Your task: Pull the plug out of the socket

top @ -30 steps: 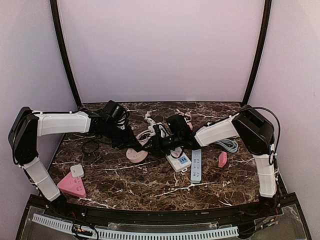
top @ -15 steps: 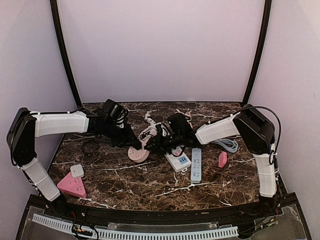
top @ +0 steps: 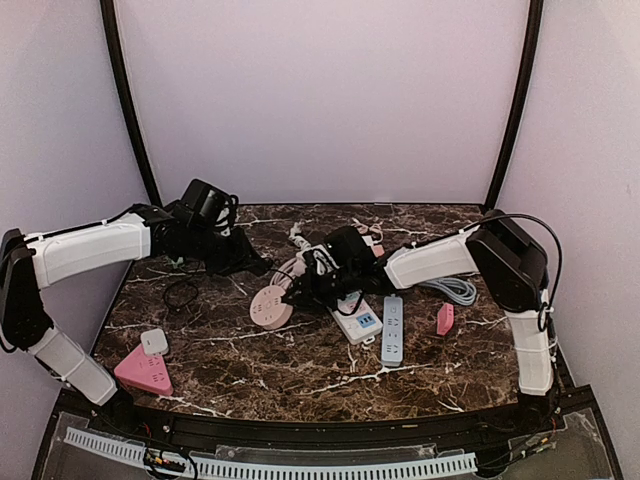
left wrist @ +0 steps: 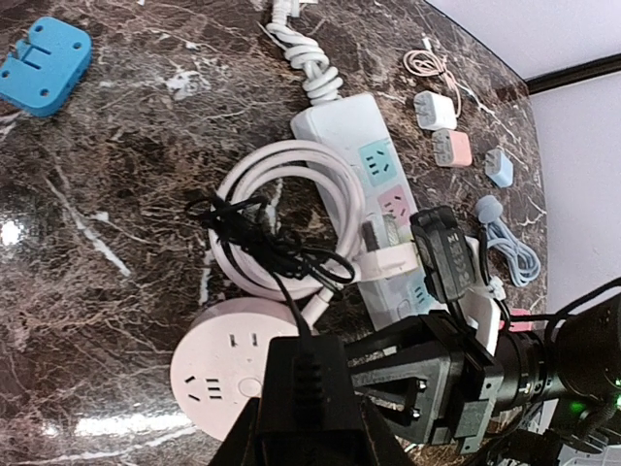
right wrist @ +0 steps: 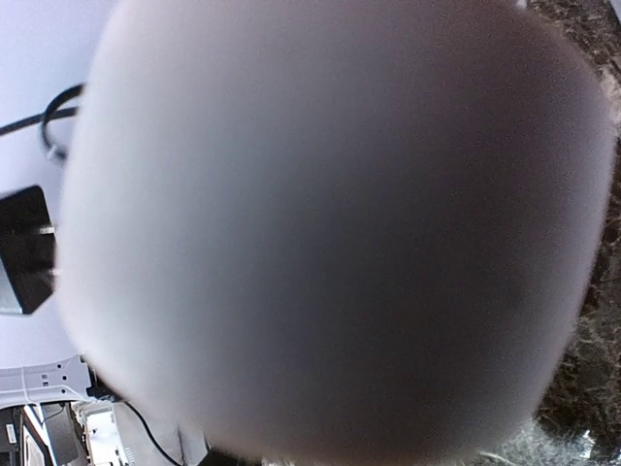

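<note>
Glossy, dark, white-veined marble surface [top: 300, 372] up front. On it sits the round socket [left wrist: 215, 371], a smooth pale-pink disc with its hole pattern showing. The right end effector [left wrist: 427, 388] is clamped on its rim, and the disc blurs out the right wrist view. Just beside it, clear of the holes, is the plug [left wrist: 306, 381], a boxy matte-black block pinched in the left end effector [top: 246, 263]. Its two bare prongs point toward the disc. A thin black cord leaves its far end and tangles over a coiled white cable [left wrist: 291, 223].

Dark marble table [top: 300, 372]: grey power strip [top: 392, 331], pink triangular socket [top: 143, 372], white adapter [top: 153, 342].
</note>
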